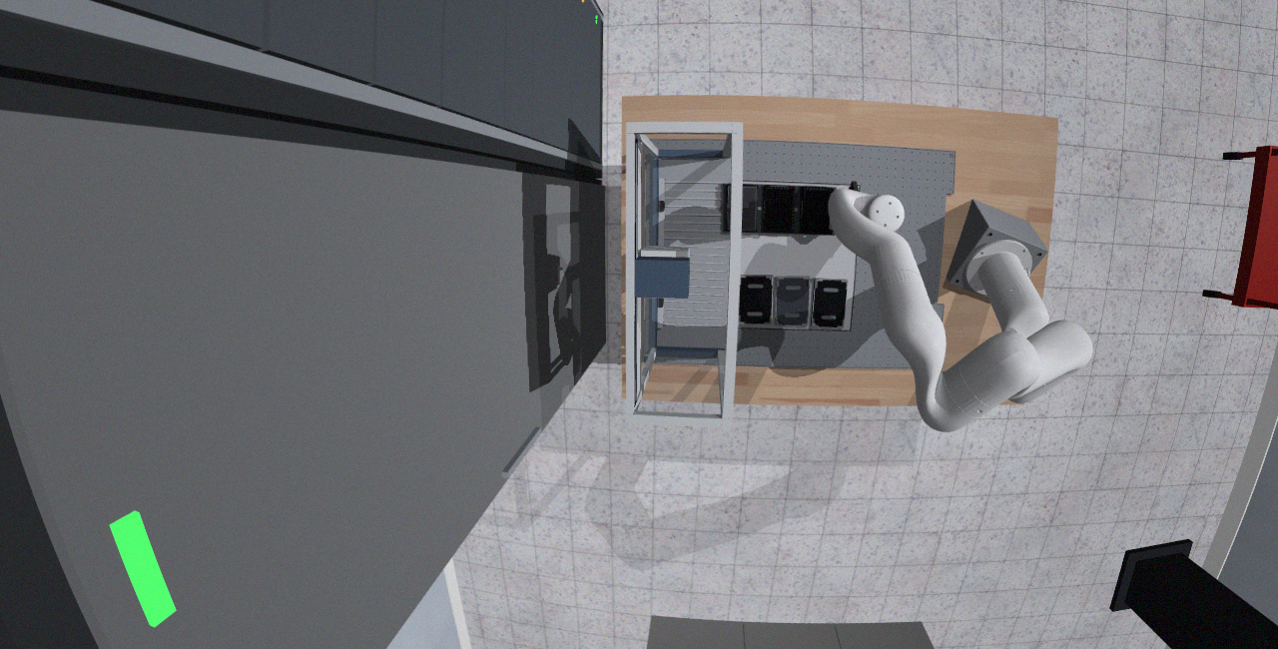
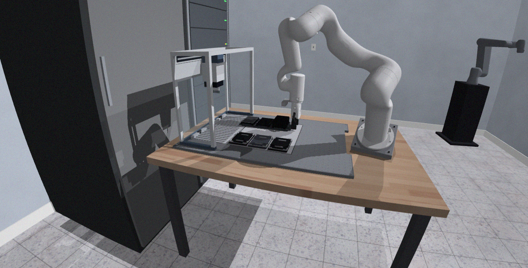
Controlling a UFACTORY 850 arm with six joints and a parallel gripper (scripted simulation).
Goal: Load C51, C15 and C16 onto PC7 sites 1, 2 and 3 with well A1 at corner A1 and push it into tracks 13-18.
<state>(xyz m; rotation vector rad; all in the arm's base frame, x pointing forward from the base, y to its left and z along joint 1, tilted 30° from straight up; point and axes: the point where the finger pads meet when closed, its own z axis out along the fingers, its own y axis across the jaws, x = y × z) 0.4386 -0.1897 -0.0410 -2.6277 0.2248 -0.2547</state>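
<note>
The dark plate carrier PC7 lies on the apron with its far end at the front of the loading rails. It carries three dark plates. The tall deep-well block C51 sits at the handle end, with two low plates beyond it. My gripper points straight down at the carrier's handle end, with its fingers open. In the overhead view the wrist hides the fingers. I cannot tell whether the fingers touch the handle. No lamp behind the tracks is visible.
Three dark nests stand in a row beside the carrier on the apron. The instrument's white frame stands over the rails, with a blue-grey head inside. A tall dark cabinet stands behind the table.
</note>
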